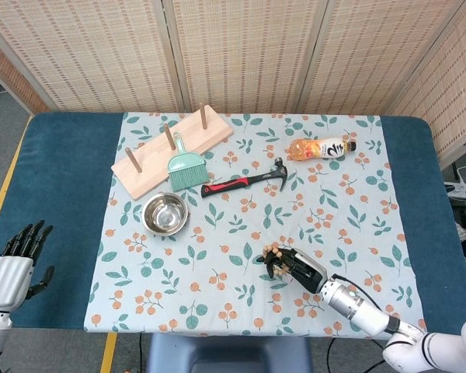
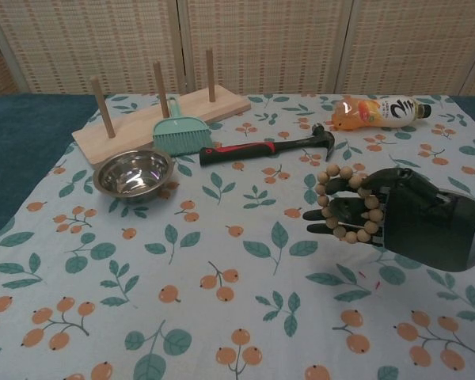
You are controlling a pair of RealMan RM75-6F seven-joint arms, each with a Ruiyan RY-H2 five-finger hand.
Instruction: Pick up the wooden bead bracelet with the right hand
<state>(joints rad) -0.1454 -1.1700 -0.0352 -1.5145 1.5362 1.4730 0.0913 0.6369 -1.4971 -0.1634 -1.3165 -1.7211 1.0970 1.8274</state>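
The place looks like a robot test bay in a lab. Woven reed screens [image 1: 241, 54] fence off the table [image 1: 62, 194] along its 12 o'clock edge, and yellow floor tape [image 1: 4, 198] runs at 9 o'clock. Unrelated props (hammer [image 1: 247, 181], steel bowl [image 1: 165, 214], pegboard [image 1: 171, 151]) share one leaf-print cloth [image 1: 217, 272].
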